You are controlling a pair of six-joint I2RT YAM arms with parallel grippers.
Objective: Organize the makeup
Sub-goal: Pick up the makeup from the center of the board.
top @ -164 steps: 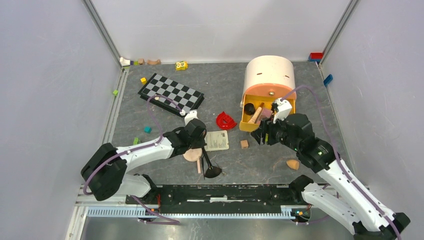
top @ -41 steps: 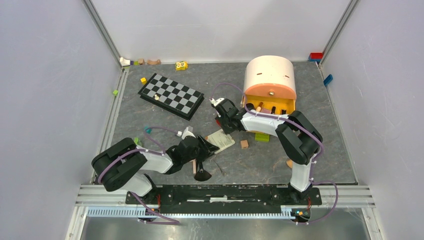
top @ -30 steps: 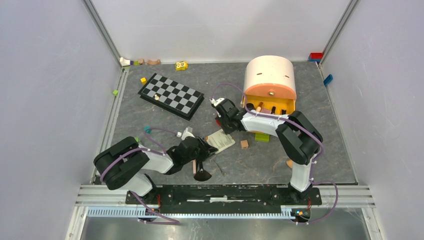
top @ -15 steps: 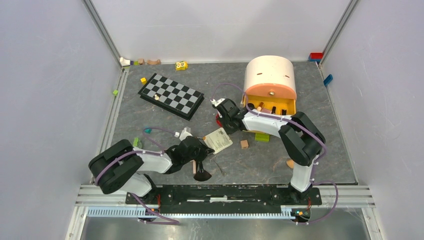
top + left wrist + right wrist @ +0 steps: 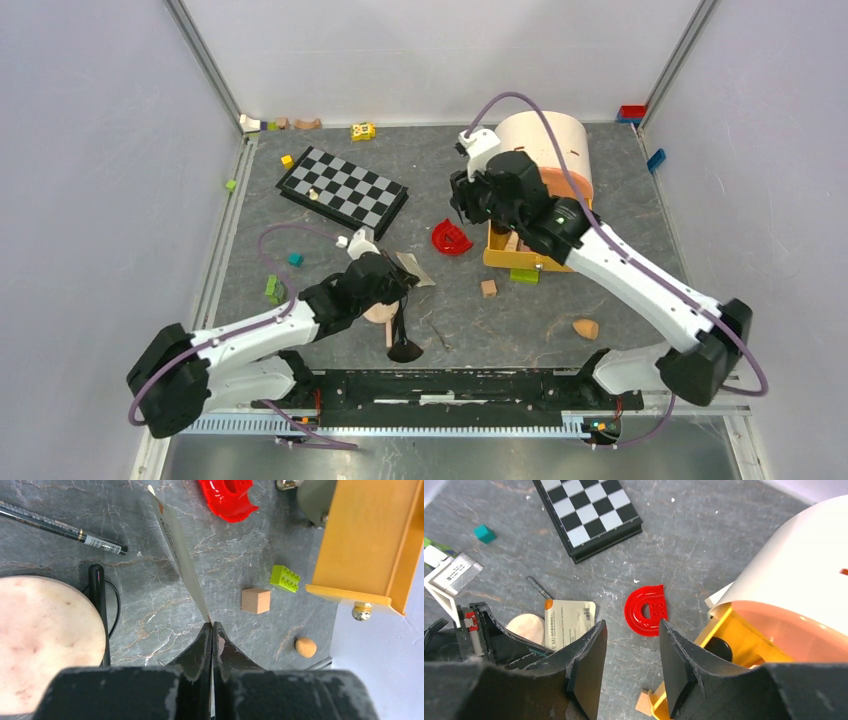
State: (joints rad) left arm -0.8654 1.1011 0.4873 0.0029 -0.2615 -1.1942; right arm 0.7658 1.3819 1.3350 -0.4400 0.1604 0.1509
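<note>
White sachet [image 5: 570, 624], pinched edge-on in the left tool [image 5: 212, 625], sits tilted over the tabletop [image 5: 150, 605], at 8 o'clock from the red curved piece [image 5: 451, 240]. Round peach compact [image 5: 378, 313] lies at the sachet's 7 o'clock. Right tool [image 5: 632, 627] is partly open above the red piece, holding nothing.

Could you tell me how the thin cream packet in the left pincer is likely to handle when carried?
Probably light: the left pincer holds the packet aloft by one end. It looks fairly stiff, being straight when seen edge-on. Pinched near its edge, it might swing or slip.
</note>
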